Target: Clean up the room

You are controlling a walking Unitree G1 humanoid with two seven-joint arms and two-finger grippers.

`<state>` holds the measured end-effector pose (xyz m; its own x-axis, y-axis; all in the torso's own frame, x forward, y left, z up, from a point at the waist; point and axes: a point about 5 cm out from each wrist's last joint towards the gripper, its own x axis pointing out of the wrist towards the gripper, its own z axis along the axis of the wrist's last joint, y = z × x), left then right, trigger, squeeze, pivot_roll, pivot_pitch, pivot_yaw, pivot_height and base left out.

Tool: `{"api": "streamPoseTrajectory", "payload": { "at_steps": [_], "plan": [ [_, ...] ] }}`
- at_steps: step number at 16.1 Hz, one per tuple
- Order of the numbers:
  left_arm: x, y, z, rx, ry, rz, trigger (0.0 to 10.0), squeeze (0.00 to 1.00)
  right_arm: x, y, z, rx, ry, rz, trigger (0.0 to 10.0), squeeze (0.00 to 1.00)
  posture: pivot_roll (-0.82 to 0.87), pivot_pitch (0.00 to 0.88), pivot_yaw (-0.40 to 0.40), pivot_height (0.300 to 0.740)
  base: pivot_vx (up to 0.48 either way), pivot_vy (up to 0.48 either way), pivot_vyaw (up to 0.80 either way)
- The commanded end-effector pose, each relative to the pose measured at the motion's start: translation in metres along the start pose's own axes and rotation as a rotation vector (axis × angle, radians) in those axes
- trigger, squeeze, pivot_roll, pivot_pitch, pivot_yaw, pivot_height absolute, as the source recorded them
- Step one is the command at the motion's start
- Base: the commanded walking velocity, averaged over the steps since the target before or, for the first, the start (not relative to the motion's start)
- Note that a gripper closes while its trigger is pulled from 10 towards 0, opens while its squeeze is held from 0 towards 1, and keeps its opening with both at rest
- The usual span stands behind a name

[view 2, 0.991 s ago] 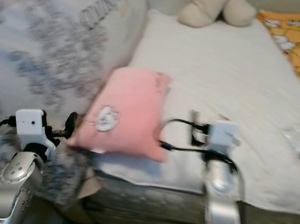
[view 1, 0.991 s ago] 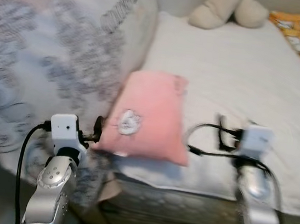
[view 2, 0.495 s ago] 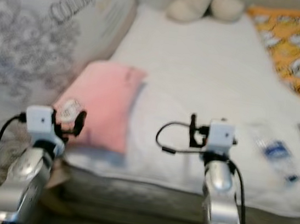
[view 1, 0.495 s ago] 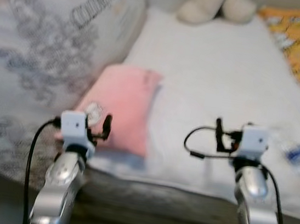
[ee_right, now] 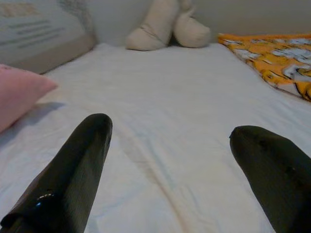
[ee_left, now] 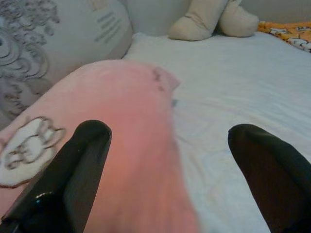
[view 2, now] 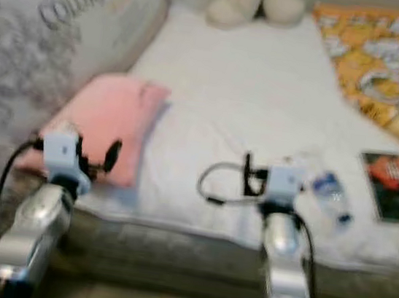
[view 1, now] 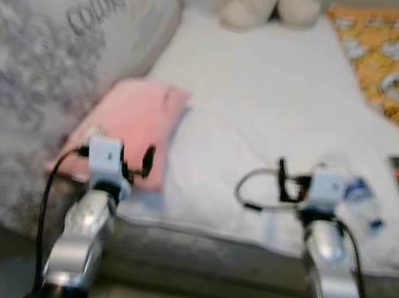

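On the white bed (view 1: 278, 108), the pink pillow (view 1: 125, 128) is lying near the left edge — now left of where it appeared earlier, as the camera is panning right. Left gripper (ee_left: 170, 160) and right gripper (ee_right: 170, 155) are both hovering spread, holding nothing; a bottle (view 2: 330, 192) and booklet (view 2: 397, 186) are entering view.

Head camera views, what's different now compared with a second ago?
The view has swung to the robot's right, so a plastic bottle and a dark book now show on the bed. The pink pillow lies as before. Both the left gripper and right gripper stay open and empty.
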<state>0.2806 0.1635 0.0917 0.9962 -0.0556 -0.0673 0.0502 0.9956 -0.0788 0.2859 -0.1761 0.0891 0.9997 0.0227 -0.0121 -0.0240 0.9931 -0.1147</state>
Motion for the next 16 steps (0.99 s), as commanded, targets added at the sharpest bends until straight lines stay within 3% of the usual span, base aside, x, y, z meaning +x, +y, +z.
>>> {"api": "streamPoseTrajectory", "payload": {
  "at_steps": [1, 16],
  "plan": [
    [0.0020, -0.0020, 0.0009, 0.006, -0.004, -0.017, 10.0, 0.00, 0.0021, -0.0011, 0.0027, -0.015, -0.013, -0.004, 10.0, 0.00, -0.19, 0.000, 0.159, 0.740, 0.000, -0.480, 0.00],
    [0.0071, 0.0012, -0.0031, -0.003, 0.010, -0.024, 10.0, 0.00, 0.0068, -0.0057, 0.0040, -0.059, -0.018, 0.006, 10.0, 0.00, -0.19, 0.000, 0.152, 0.740, 0.000, -0.468, 0.00]
  ]
}}
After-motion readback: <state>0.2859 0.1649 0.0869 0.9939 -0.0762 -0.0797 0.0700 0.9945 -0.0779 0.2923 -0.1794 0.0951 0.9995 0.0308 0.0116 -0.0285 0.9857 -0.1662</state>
